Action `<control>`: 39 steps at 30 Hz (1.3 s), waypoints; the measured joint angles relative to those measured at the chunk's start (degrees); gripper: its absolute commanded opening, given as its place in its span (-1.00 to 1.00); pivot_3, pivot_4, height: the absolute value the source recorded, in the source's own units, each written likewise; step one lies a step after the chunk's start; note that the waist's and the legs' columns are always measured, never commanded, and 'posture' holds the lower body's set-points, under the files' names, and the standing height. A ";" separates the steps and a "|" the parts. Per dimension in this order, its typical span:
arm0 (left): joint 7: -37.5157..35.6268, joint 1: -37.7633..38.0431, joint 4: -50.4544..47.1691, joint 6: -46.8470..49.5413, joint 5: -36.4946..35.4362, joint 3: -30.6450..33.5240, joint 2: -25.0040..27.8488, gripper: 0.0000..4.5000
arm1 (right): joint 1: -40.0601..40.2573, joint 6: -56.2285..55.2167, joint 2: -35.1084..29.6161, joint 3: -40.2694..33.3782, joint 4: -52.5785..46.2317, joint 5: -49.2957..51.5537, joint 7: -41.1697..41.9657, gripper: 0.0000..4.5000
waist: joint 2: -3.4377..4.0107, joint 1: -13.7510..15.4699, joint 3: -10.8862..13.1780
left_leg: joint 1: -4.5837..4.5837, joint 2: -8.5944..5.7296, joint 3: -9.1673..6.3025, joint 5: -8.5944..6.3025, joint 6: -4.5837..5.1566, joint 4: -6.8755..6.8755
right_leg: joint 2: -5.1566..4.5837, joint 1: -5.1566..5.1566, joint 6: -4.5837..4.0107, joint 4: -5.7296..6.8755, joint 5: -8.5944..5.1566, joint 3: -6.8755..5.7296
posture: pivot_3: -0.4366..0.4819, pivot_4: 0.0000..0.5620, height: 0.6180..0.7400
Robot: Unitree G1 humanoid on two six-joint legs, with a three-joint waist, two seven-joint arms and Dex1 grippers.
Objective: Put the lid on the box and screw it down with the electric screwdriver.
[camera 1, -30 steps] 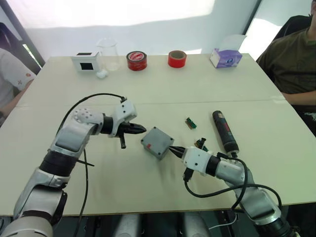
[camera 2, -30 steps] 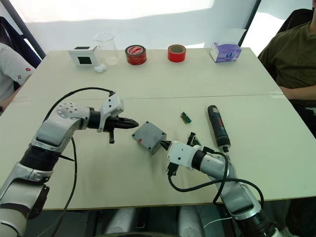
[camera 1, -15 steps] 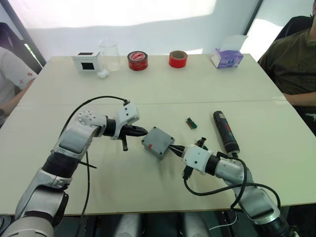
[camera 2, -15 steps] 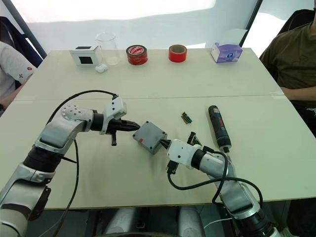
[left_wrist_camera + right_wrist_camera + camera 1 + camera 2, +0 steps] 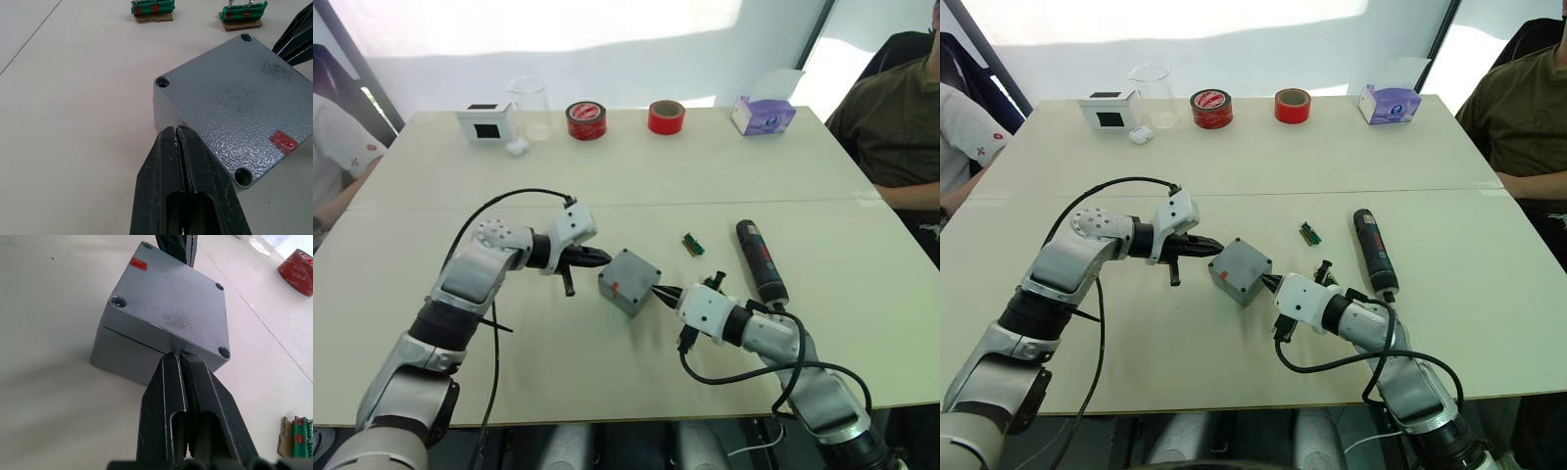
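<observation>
Nearest, the right gripper (image 5: pixel 182 363) is closed and empty, tips touching the near edge of the lid (image 5: pixel 171 301). The lid sits on the box (image 5: pixel 628 282) mid-bench. The left gripper (image 5: pixel 177 138), closed too, meets the opposite side. Light, stiff, textured metal probably slides: pinch its sides. Beyond lies the electric screwdriver (image 5: pixel 760 260).
</observation>
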 measured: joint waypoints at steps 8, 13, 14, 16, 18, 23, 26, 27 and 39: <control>-0.37 -0.34 0.30 -0.19 0.49 -0.19 0.21 -1.00 | 0.00 0.30 0.46 0.04 0.00 0.01 0.01 -0.98 | 0.00 -0.07 0.00 | 0.00 0.00 0.00 0.00 0.00 0.00 | 0.00 0.00 0.00 0.00 0.00 0.00 | -0.05 -0.47 1.00; -0.40 -0.60 1.00 -0.97 0.65 -0.14 0.22 -1.00 | 0.01 0.48 0.43 0.03 -0.27 0.43 0.19 -0.98 | 0.00 -0.05 0.00 | 0.00 0.00 0.00 0.00 0.00 0.00 | 0.00 0.00 0.00 0.01 0.00 0.00 | -0.05 -0.47 1.00; -0.24 -1.21 2.22 -1.01 0.61 0.05 0.19 -1.00 | 0.12 0.94 0.39 -0.03 -1.11 0.92 0.39 -0.98 | 0.00 -0.04 0.00 | 0.00 0.00 0.00 0.01 -0.01 0.00 | 0.00 -0.01 0.00 0.01 0.00 0.00 | -0.05 -0.47 1.00; 0.06 -2.20 3.81 -1.33 0.67 0.45 0.21 -1.00 | 0.33 1.72 0.19 -0.13 -2.45 1.48 0.91 -0.98 | 0.00 -0.05 0.00 | 0.00 0.00 0.00 0.01 -0.01 0.00 | 0.00 -0.01 0.00 0.02 0.00 0.00 | -0.05 -0.47 1.00; 0.41 -2.50 4.72 -2.36 0.96 0.75 0.29 -1.00 | 0.94 2.63 -0.52 -0.14 -3.04 2.20 1.45 -0.98 | 0.00 -0.01 0.00 | 0.00 0.00 0.00 0.01 -0.01 0.00 | 0.00 -0.01 0.00 0.01 0.00 0.00 | -0.05 -0.47 1.00; 1.08 -2.04 7.63 -4.35 1.92 0.20 -0.10 -1.00 | 1.21 4.70 -1.21 0.00 -3.08 2.84 2.33 -0.98 | 0.00 -0.01 0.00 | 0.00 0.00 0.00 0.01 -0.01 0.00 | 0.00 -0.01 0.00 0.02 0.00 0.00 | -0.05 -0.47 1.00; 1.00 -0.79 7.69 -4.67 1.99 -0.16 -0.72 -1.00 | 0.90 5.81 -1.24 0.46 -2.97 2.83 2.58 -0.98 | 0.00 -0.03 0.00 | 0.00 -0.01 0.00 0.01 -0.01 0.00 | 0.00 -0.01 0.00 0.02 0.00 0.00 | -0.05 -0.47 1.00; 0.98 0.15 7.56 -4.63 2.00 -0.31 -1.03 -1.00 | 0.31 6.26 -1.25 0.90 -2.39 2.76 2.68 -0.98 | 0.00 -0.04 0.00 | 0.00 0.00 0.00 0.01 -0.01 0.00 | 0.00 -0.01 0.00 0.02 0.00 0.00 | -0.05 -0.47 1.00; 0.98 4.84 0.06 2.06 1.07 -0.93 -0.70 -1.00 | -4.31 7.72 -1.14 3.90 4.70 1.03 2.88 -0.98 | 0.00 -0.05 0.00 | -0.01 0.00 -0.01 0.01 -0.02 0.01 | 0.00 -0.02 0.00 0.03 0.00 0.00 | -0.05 -0.47 1.00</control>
